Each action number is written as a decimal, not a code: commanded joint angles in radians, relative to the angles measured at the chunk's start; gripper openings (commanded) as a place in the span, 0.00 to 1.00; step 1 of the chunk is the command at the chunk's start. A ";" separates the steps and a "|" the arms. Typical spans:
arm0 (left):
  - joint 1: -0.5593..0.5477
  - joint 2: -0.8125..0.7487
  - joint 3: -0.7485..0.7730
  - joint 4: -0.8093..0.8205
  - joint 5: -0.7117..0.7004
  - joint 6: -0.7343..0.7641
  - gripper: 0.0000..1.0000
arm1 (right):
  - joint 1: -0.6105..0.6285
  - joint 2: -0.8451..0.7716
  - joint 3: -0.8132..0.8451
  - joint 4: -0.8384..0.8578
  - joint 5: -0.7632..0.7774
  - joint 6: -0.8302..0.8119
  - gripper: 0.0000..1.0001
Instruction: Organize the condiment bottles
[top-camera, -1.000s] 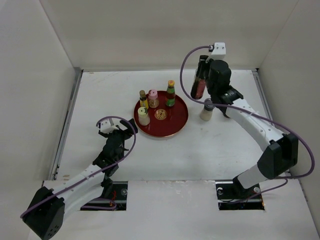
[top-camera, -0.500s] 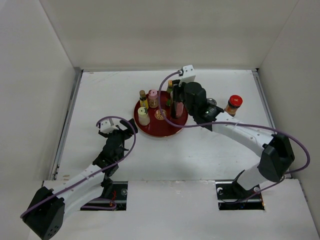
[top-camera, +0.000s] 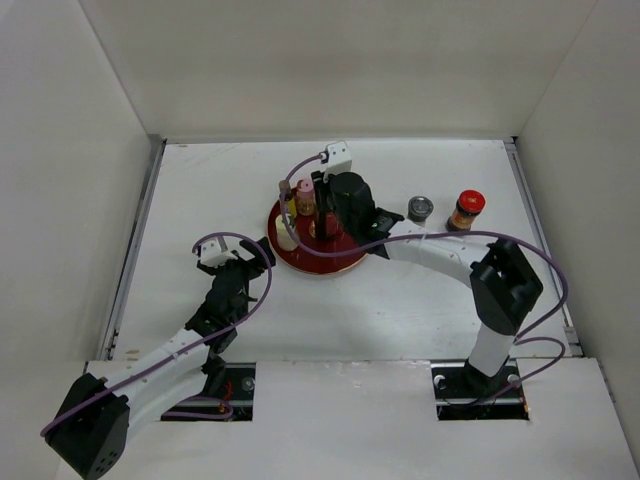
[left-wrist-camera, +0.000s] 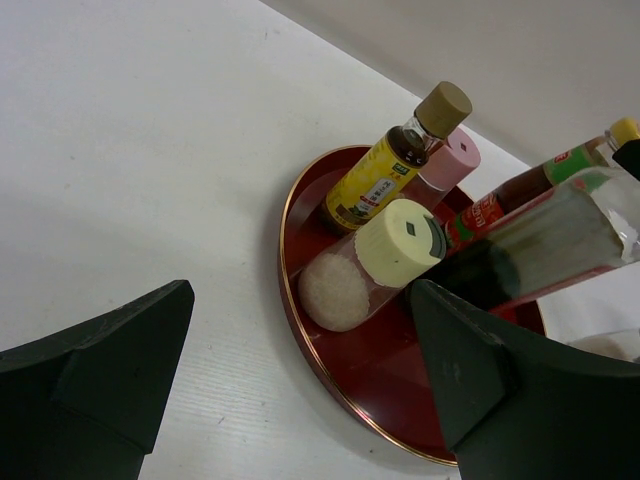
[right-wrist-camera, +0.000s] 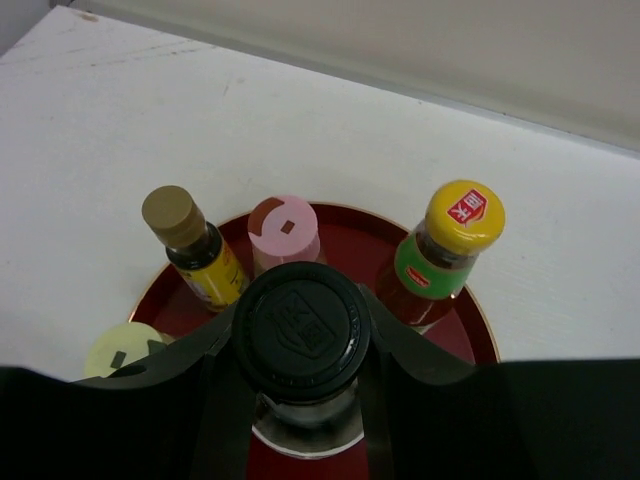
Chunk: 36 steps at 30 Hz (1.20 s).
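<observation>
While over red tray (right-wrist-camera: 352, 238), right claw (right-wrist-camera: 305, 352) around black-capped bottle (right-wrist-camera: 303, 322).

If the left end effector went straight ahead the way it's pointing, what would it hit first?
Probably the pale yellow-green-capped bottle, standing at the near edge of the red tray; depth is hard to judge.

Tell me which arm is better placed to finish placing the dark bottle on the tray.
Right. Its gripper holds the dark bottle over the tray; the left gripper is open and empty, beside the tray.
</observation>
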<state>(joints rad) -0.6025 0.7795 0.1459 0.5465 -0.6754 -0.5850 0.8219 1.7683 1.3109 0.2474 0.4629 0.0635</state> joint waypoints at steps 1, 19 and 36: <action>0.004 -0.011 -0.005 0.043 0.005 -0.007 0.91 | 0.016 -0.015 0.097 0.177 0.011 -0.010 0.32; 0.002 0.012 -0.002 0.050 0.005 -0.007 0.91 | 0.035 0.011 0.044 0.181 0.019 0.007 0.65; 0.002 0.007 -0.002 0.050 0.005 -0.007 0.91 | -0.181 -0.521 -0.446 0.090 0.154 0.105 1.00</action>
<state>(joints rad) -0.6025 0.7879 0.1459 0.5484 -0.6754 -0.5846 0.7227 1.2682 0.9279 0.3698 0.5430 0.1043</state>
